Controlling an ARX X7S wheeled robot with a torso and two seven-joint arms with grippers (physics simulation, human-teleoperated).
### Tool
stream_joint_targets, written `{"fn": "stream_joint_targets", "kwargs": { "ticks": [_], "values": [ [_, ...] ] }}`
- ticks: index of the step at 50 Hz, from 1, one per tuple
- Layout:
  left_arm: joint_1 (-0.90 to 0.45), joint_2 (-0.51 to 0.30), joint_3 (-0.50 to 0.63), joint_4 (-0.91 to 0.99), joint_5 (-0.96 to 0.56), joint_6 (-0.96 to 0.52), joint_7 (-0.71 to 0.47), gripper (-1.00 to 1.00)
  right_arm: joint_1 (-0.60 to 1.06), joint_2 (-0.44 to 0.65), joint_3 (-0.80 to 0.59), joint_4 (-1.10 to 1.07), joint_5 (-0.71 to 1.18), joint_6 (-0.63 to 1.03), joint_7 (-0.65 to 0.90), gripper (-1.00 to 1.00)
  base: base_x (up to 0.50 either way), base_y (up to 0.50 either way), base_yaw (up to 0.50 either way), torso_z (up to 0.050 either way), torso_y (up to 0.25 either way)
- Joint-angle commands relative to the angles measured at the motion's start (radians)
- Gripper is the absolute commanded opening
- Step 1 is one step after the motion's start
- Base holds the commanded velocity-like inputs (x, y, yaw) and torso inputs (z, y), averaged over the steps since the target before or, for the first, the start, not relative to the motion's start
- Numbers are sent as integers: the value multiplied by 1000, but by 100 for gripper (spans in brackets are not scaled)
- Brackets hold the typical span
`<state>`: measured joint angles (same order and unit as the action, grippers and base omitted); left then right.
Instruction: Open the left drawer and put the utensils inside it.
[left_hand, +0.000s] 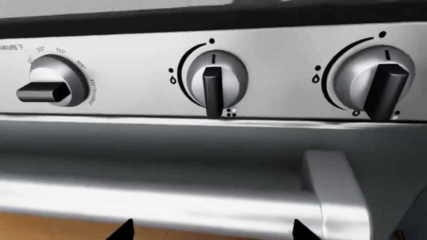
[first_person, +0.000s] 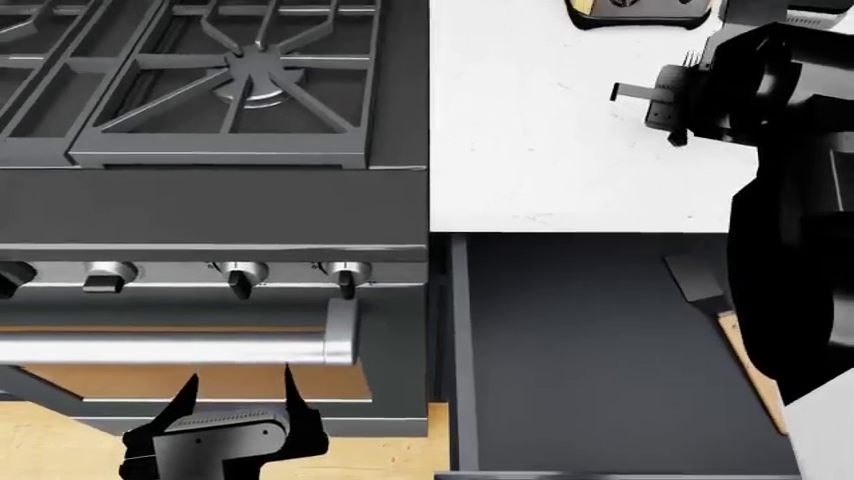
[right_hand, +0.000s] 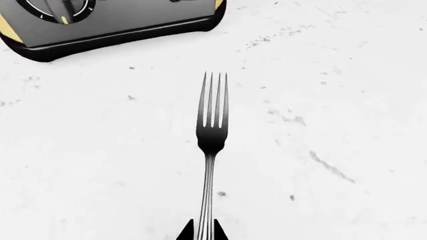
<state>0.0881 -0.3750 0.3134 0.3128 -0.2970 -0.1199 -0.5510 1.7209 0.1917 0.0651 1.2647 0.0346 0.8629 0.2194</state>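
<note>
Dark glossy metal fork, speckled white counter

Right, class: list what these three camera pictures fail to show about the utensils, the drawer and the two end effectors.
- Black-bladed, wooden-handled spatula in the open dark grey drawer: head view, the right arm covers its far side.
- Drawer front and handle: cut off by the head view's lower edge.
- Right end effector: only fingertips show, pinching the slim dark metal fork.
- Left end effector: its wrist view shows only two tips against the oven's silver bar handle.
</note>
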Motion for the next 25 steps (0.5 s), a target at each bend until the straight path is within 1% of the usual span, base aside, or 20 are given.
{"fn": "stream_joint_targets", "kwargs": {
  "ticks": [1,10,12,15,25],
  "values": [
    [3,-3,1,6,-4,10,4,100,-32,8,-43,44,-35,34,37,-100,0,0,0,0,49],
    [5,-5,-1,-3,-6,24,8,100,-30,9,-44,44,-35,36,35,-100,0,0,0,0,0],
    [5,-6,-1,-6,-7,25,9,100,-29,9,-45,44,-35,37,34,-100,0,0,0,0,105],
    [5,-6,0,-6,-7,25,8,100,-29,9,-46,44,-35,37,34,-100,0,0,0,0,183],
    [6,-8,2,2,-7,21,4,100,-24,9,-51,44,-35,40,29,-100,0,0,0,0,250]
  ]
}}
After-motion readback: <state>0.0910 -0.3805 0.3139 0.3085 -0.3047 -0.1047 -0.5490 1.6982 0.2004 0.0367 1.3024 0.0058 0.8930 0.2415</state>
